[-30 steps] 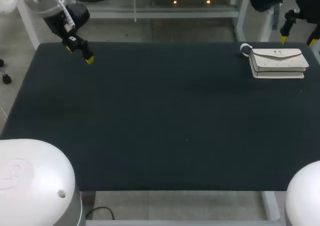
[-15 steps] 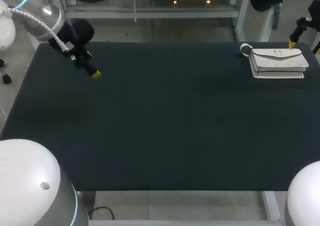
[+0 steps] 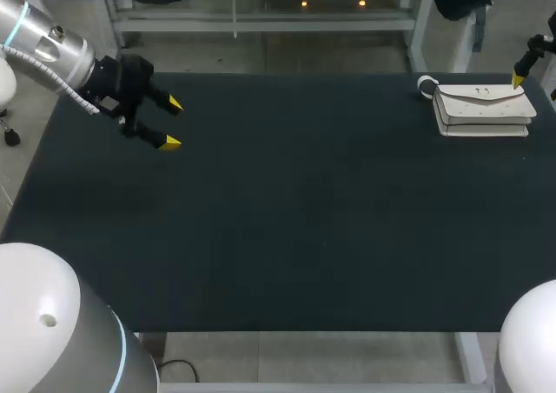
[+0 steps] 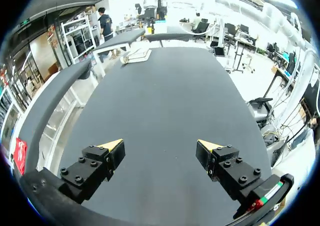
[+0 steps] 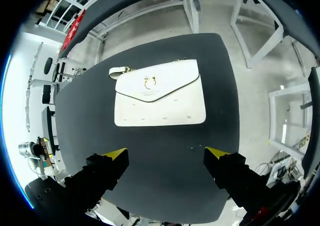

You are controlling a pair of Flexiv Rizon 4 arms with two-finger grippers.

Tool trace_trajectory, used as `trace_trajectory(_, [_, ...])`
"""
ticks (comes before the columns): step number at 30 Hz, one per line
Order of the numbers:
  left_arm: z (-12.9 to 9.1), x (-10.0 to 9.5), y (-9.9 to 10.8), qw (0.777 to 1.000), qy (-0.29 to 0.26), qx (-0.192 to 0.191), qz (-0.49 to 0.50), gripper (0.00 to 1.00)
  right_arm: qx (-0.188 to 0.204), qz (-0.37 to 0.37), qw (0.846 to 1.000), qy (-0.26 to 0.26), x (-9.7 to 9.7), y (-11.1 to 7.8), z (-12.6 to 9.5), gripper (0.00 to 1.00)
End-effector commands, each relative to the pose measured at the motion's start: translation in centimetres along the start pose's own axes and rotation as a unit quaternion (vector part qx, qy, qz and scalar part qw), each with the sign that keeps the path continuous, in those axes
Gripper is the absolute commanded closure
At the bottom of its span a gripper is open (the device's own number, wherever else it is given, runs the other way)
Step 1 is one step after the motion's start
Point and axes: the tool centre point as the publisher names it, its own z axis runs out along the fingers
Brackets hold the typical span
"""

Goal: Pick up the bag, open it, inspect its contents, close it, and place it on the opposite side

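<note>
A: Since a second ago the left gripper (image 3: 173, 123) has come in from the far left corner and turned, and both yellow tips now show. The right gripper (image 5: 166, 153) has slid toward the right edge. And the bag (image 3: 483, 109)?
B: Unmoved. White, lying flat at the far right corner of the table (image 3: 287, 219). Flap shut, small strap loop (image 3: 426, 83) at its far left end.
A: State of the right gripper?
B: Fingers spread wide, nothing between them. It hangs over the bag (image 5: 160, 93), which lies just ahead of the tips, untouched.
A: The left one?
B: Also wide, empty, over the dark tabletop at the far left. Well apart from the bag (image 4: 136, 57), seen far across the table from its wrist.
</note>
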Motion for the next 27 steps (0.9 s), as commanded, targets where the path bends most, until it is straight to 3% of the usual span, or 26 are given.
trace_trajectory(1, [1.3, -1.6, 0.6, 0.992, 0.053, 0.116, 0.017, 0.0, 0.007, 0.001, 1.0, 0.004, -0.5, 0.8, 0.6, 0.0])
trace_trajectory(12, [3.5, -1.8, 0.7, 0.994, 0.072, 0.082, 0.008, 0.0, 0.01, 0.003, 1.0, 0.009, -1.0, 1.7, 1.2, 0.0])
trace_trajectory(20, [4.0, -1.8, 0.7, 0.997, 0.061, 0.04, 0.018, 0.0, 0.012, 0.005, 1.0, 0.012, -1.3, 2.0, 1.7, 0.0])
trace_trajectory(27, [4.2, -1.6, 0.9, 0.998, 0.056, 0.03, 0.013, 0.0, 0.013, 0.003, 1.0, 0.016, -1.3, 2.3, 2.1, 0.0])
